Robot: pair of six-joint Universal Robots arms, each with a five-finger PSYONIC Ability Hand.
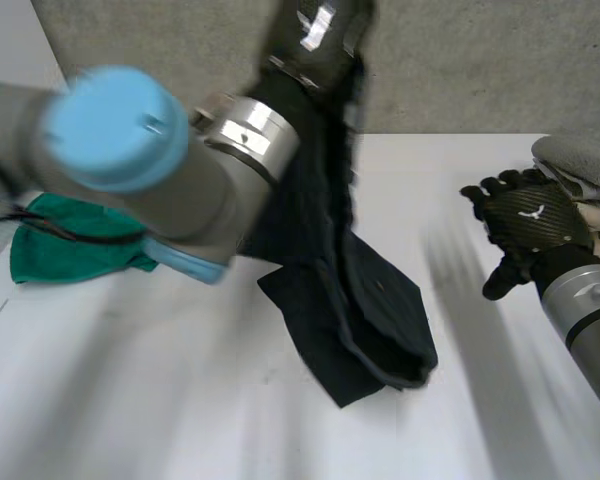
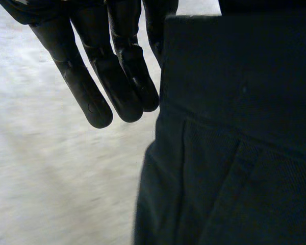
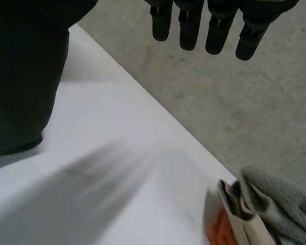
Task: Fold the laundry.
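A white table (image 1: 180, 400) with a smooth, matte top stands before a rough grey concrete wall (image 1: 480, 60). At the upper centre of the head view the left hand (image 1: 315, 35) is raised high above the table, and a dark garment (image 1: 370, 300) of near-black woven cloth hangs from it in a long, narrow drape. The lower end of the garment lies crumpled on the table at the centre of the frame, doubled over on itself.

In the left wrist view three fingers (image 2: 92, 87) reach out straight and free beside the cloth, while the hand appears to pinch the garment's top edge at its thumb side. A stitched seam and soft pleats run down the fabric there.

The right hand (image 1: 530, 225), at the right of the head view, is spread and holds nothing. It hovers just beside a stack of folded laundry (image 1: 590, 170), with a nubbly grey piece on top and beige and orange layers under it. A crumpled green cloth (image 1: 65, 250) lies at the left edge, well apart.

The step in hand looks like lifting the garment to shake it out. The next move probably calls for the free right hand to take a second corner, so that the limp cloth can be laid flat.
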